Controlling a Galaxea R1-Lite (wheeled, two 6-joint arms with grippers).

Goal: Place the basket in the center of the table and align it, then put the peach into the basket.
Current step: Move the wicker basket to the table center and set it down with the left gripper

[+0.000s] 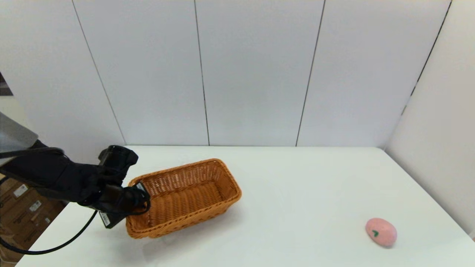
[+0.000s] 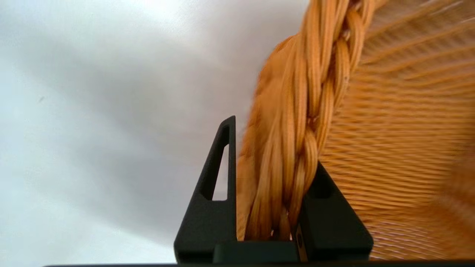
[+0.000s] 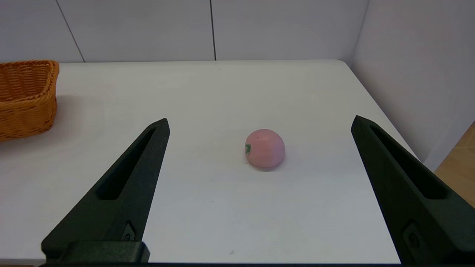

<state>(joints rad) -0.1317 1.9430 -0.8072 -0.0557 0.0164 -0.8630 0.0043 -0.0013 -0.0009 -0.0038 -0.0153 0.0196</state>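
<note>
In your head view, the left arm reaches in from the lower left, its left gripper (image 1: 139, 196) clamped on the near-left end of the basket (image 1: 185, 196). That basket sits left of centre on the table (image 1: 304, 193), slightly tipped, long axis running toward the upper right. The peach (image 1: 381, 232) lies lower right, well apart.

Your left wrist view shows the fingers (image 2: 215, 193) pinching the braided rim (image 2: 297, 148).

Your right wrist view shows the right gripper (image 3: 259, 124) spread wide, hovering short of the peach (image 3: 265, 148).
</note>
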